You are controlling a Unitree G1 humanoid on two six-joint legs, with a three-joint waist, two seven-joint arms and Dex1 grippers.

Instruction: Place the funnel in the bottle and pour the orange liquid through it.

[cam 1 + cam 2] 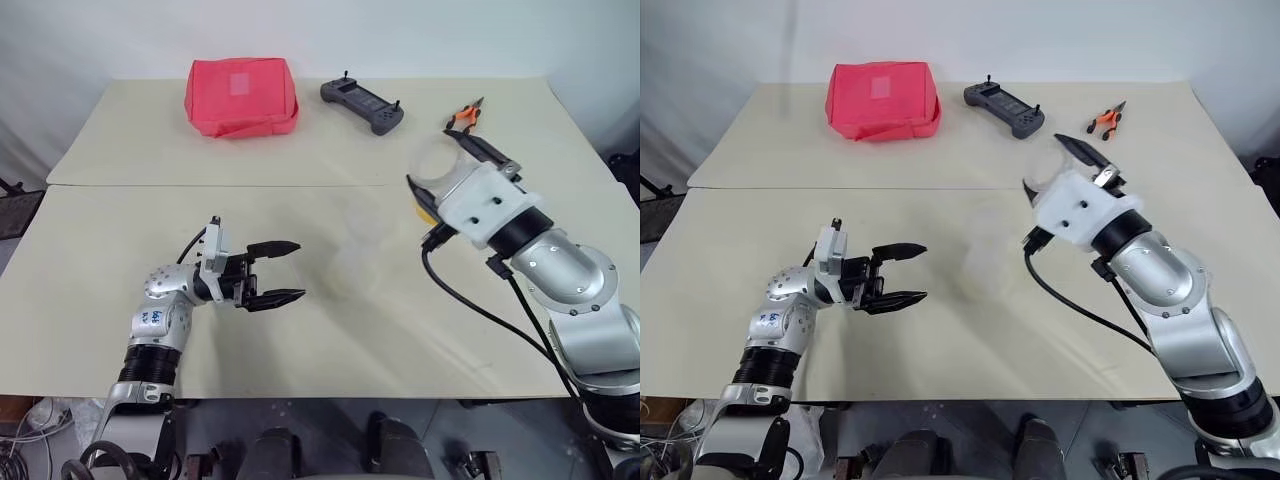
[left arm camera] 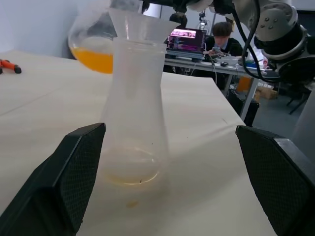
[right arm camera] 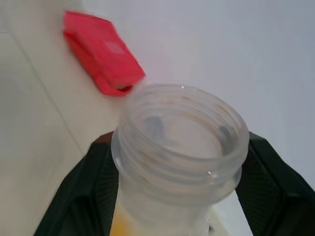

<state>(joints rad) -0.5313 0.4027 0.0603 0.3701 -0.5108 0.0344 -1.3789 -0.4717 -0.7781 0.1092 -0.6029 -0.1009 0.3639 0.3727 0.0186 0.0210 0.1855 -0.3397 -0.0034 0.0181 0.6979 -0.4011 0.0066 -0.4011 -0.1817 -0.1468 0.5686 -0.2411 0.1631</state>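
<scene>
From the head, the left pincer [image 1: 282, 272] hangs wide open and empty over the pale surface [image 1: 330, 340], near the left. The right pincer [image 1: 455, 170] is further right, squeezed shut on a clear round jar [image 1: 432, 160].

The left wrist shows the clear, broad-bottomed bottle [image 2: 133, 118] standing just ahead, between the open fingers [image 2: 64, 182]. The clear plastic funnel [image 2: 142, 24] already sits in its neck. It looks light and tippy, so hold the wide bottom.

The right wrist shows the jar's open mouth, with orange liquid [image 3: 120, 223] low inside. It looks slippery
</scene>
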